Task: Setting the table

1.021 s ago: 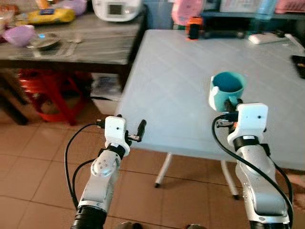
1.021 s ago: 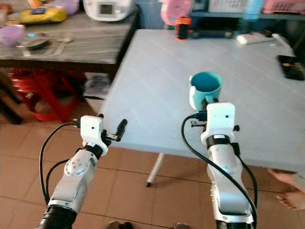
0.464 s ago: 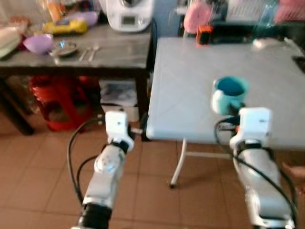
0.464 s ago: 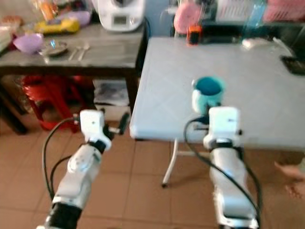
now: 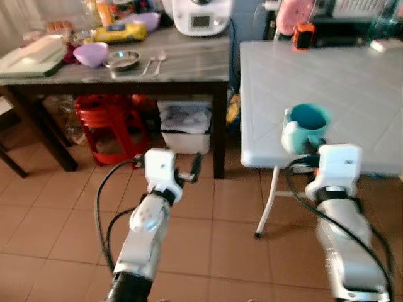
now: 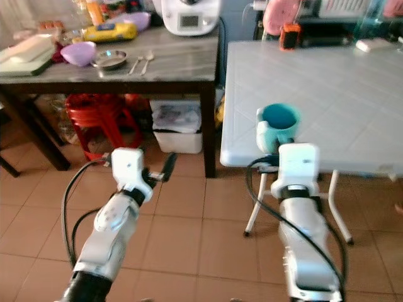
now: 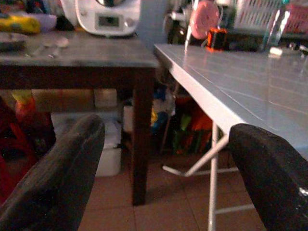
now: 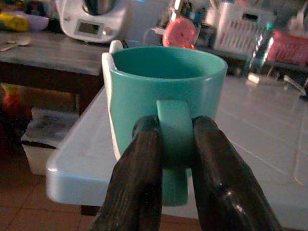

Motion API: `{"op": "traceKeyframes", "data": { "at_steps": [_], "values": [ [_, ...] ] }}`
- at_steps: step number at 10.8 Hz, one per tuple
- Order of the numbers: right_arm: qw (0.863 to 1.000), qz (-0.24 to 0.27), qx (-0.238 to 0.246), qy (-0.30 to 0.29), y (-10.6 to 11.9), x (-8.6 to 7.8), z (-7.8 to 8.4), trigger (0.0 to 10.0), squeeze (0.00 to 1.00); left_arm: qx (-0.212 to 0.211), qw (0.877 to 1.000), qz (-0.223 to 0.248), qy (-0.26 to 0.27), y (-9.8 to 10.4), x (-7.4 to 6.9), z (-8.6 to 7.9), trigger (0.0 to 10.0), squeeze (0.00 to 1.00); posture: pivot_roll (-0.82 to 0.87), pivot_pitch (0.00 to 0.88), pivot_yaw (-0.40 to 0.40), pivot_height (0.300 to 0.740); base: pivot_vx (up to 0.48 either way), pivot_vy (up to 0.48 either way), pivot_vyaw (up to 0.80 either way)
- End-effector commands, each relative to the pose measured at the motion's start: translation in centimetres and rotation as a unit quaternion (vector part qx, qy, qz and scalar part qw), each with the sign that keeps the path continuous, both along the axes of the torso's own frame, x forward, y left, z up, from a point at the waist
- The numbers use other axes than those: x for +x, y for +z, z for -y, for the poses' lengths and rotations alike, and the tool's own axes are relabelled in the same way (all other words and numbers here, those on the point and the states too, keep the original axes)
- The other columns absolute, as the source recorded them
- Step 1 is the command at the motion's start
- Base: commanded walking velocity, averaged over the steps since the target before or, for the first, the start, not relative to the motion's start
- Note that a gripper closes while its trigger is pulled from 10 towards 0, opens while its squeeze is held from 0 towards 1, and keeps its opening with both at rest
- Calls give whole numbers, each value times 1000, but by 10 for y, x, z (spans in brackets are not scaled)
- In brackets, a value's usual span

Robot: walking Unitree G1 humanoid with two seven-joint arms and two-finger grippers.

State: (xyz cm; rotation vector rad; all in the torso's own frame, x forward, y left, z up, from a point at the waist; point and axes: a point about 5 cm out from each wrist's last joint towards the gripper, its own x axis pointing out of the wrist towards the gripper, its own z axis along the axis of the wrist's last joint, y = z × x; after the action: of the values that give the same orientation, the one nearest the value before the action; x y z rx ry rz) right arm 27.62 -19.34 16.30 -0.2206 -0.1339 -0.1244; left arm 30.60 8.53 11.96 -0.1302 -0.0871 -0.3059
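Your right gripper [image 8: 175, 144] clamps the handle of the teal mug [image 5: 305, 126], holding it upright over the near edge of the white table [image 5: 352, 82]. Your left gripper [image 7: 163, 159] hangs with fingers spread above the tiled floor [image 5: 56, 214].

No legible text, brand, no. or sign can be made out. A small display is carried on the front of the white appliance [image 5: 201, 14] on the dark worktop [image 5: 182, 63], but its digits are too blurred to be read. Print is suggested on the yellow packet [image 5: 123, 31], also unreadable. No markings are seen on the mug [image 8: 163, 91] or the white worktop [image 5: 327, 82].
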Motion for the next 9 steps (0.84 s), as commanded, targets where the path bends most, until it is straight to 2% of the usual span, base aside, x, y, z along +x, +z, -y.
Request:
{"op": "traceKeyframes", "data": {
  "at_steps": [1, 2, 9],
  "values": [
    [1000, 15, 5, 17, 6, 2, -11, 10000, 0, 15, 1000, 8, 21, 0, 0, -12, 10000, 0, -174, 85, 45, 740, 0, 0, 0],
    [1000, 15, 5, 17, 6, 2, -11, 10000, 0, -8, 1000, 9, 6, 2, -1, -11, 10000, 0, -173, 85, 46, 740, 0, 0, 0],
    [1000, 14, 0, 18, 4, 2, -11, 10000, 0, -5, 1000, 16, -11, 2, -4, -7, 10000, 0, -176, 89, 49, 740, 0, 0, 0]
  ]
}}
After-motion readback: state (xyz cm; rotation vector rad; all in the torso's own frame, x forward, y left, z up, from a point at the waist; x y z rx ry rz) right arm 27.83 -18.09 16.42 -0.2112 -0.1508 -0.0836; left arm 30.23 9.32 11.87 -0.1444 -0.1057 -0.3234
